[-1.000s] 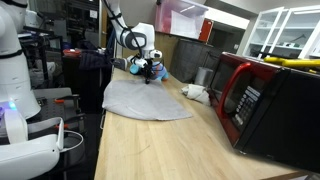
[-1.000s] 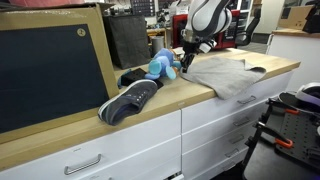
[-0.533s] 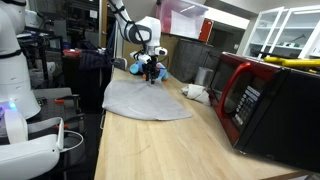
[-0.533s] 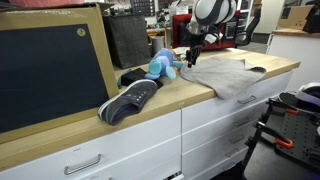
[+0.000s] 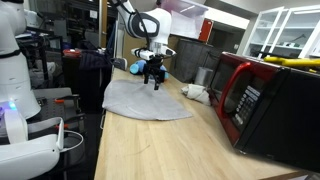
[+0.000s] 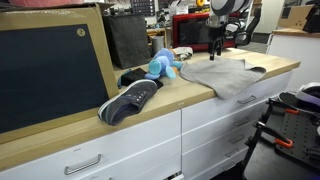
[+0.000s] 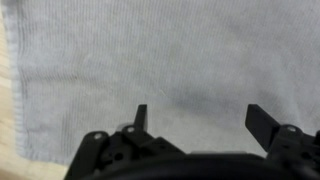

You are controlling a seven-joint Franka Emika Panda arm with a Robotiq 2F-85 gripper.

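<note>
We saw the pincer (image 7: pixel 205 115) spread wide and empty, hanging over the cloth (image 7: pixel 160 50); the cloth lay flat on the counter (image 5: pixel 150 150); the toy (image 6: pixel 162 67) sat just beside it.

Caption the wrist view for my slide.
Open gripper hovering above a grey knitted cloth on a light wooden countertop.

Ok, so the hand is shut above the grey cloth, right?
Not quite: the hand is open, not shut. The wrist view shows its fingers spread apart with nothing between them, above the grey cloth.
</note>
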